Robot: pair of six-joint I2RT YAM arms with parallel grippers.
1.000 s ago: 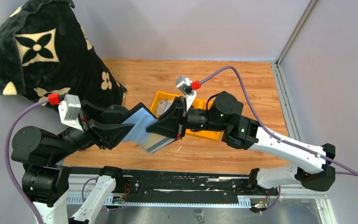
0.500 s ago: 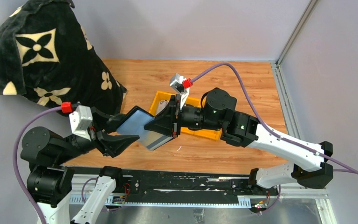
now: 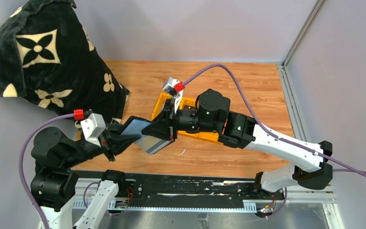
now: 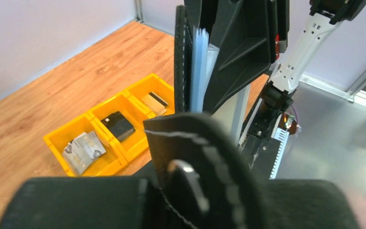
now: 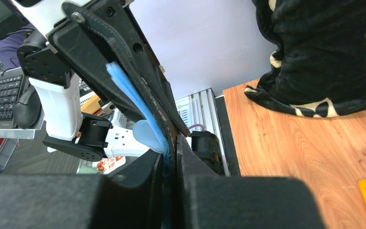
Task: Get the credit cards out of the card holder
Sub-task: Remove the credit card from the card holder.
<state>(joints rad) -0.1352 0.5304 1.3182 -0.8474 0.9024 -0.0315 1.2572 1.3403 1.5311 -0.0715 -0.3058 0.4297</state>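
Holding the holder [image 3: 142, 132] in mid-air over the surface [image 3: 248, 86], near the bin [image 3: 208, 137]. L gripper [image 3: 120, 142] is pinched on its strap [image 4: 190, 143], R gripper [image 3: 166, 130] clamped on the opposite cover edge. Risk: more pull and the strap slips, so the holder swings or the sleeves tear. Some cards [image 4: 81, 149] lie in the bin; can't tell if any remain inside.

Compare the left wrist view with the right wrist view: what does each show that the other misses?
Left wrist only: inside the yellow bin, cards and a black block. Right wrist only: the black floral plush. Both: the card holder edge-on with pale blue sleeves fanned, and the wooden tabletop; the right wrist catches just a bin corner.
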